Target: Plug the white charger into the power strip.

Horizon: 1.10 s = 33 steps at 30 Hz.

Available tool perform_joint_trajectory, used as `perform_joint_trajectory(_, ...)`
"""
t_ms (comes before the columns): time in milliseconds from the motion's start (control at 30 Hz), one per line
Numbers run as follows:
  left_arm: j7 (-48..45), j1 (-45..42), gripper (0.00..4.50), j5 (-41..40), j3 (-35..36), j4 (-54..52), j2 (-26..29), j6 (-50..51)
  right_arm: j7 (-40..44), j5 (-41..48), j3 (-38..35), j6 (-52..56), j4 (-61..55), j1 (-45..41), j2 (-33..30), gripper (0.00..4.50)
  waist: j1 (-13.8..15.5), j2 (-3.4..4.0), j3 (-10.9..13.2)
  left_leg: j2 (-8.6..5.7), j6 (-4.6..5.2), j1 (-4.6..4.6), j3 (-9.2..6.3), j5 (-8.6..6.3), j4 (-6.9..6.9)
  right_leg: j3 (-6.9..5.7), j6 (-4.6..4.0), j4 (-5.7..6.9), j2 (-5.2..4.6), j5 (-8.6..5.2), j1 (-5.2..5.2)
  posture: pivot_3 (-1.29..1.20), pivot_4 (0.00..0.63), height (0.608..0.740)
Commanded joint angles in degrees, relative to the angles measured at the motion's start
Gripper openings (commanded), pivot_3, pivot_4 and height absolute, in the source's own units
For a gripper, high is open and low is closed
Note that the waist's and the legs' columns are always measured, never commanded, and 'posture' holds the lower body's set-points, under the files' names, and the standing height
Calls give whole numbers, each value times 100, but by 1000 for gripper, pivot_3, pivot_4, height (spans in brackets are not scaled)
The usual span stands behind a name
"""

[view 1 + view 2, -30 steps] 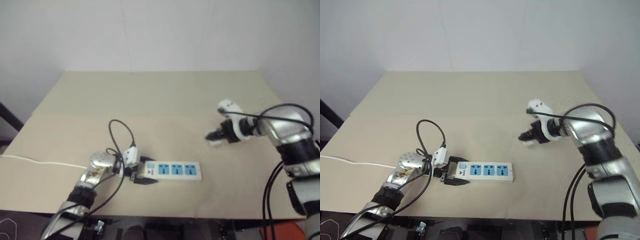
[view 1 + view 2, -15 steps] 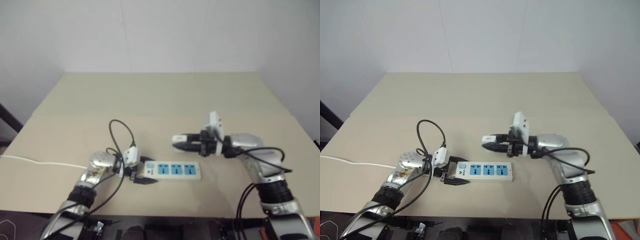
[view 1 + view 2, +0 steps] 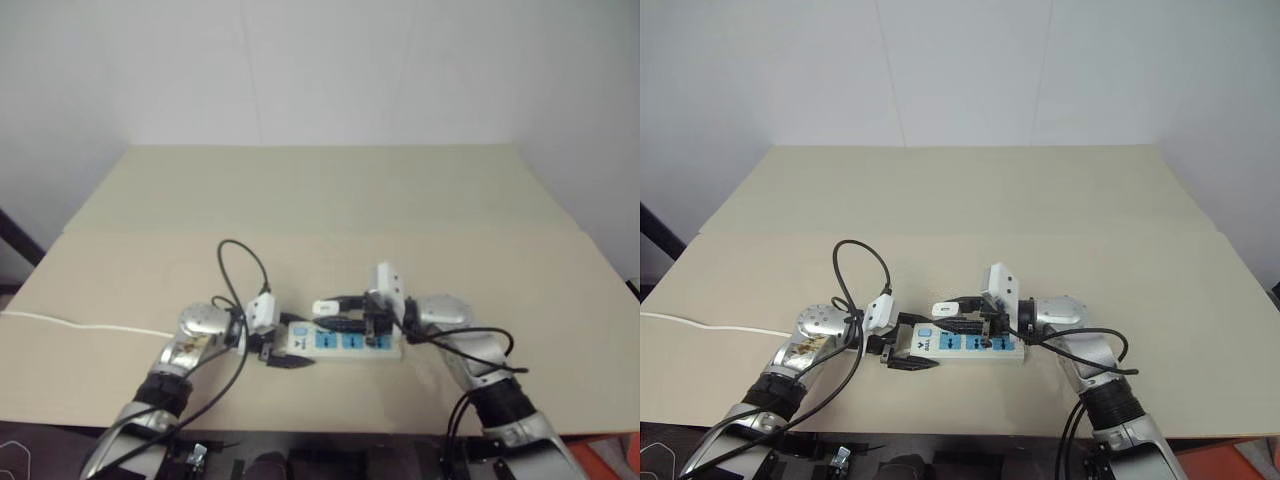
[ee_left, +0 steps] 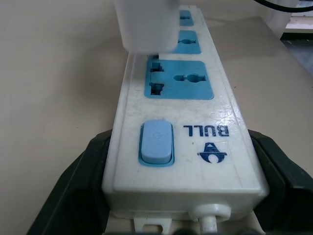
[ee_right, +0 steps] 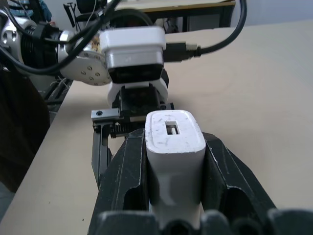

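Beige tabletop (image 3: 320,200), plain white wall behind. White charger (image 5: 174,142) hanging just above power strip (image 4: 178,122), over socket nearest switch; prongs not visible. Right gripper (image 5: 174,161) clamping charger between both fingers, pointing across toward left arm. Left gripper (image 4: 178,196) bracing strip's switch end, fingers pressing on both sides. Risk: prongs missing slots and charger twisting in grip, or strip sliding under push if brace slipping.

The right tool (image 3: 952,309), clamped on the white charger (image 3: 943,309), swings in from far out on the right side of the desk (image 3: 970,190) and now hangs just above the power strip (image 3: 965,343), over its switch-end socket.
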Motion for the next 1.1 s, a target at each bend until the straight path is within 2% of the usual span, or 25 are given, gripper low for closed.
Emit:
perform_joint_trajectory(33,-28,139,3320,179,-194,4,47,92,-134,-65,-5,-38,-84,-22,26,1097,-2,0,0,0,0,0,0,0,0,0,0,0,0,0,0,0,150,740)
perform_joint_trajectory(267,-80,137,3320,182,-207,-10,77,117,-317,-147,13,98,-190,20,-8,1097,-6,-1,-1,1,0,12,0,0,0,1,0,-1,1,0,10,0,150,740)
perform_joint_trajectory(600,-130,126,3320,184,-217,-28,120,146,-91,31,46,233,-357,83,-94,1097,-12,-2,0,2,0,12,0,0,0,1,0,-1,2,-1,10,0,150,740)
perform_joint_trajectory(1100,-167,155,3320,168,-261,-112,164,226,-373,-68,155,234,-316,124,296,1097,-53,-8,0,7,0,20,0,0,-2,4,-1,3,8,-1,11,0,150,740)
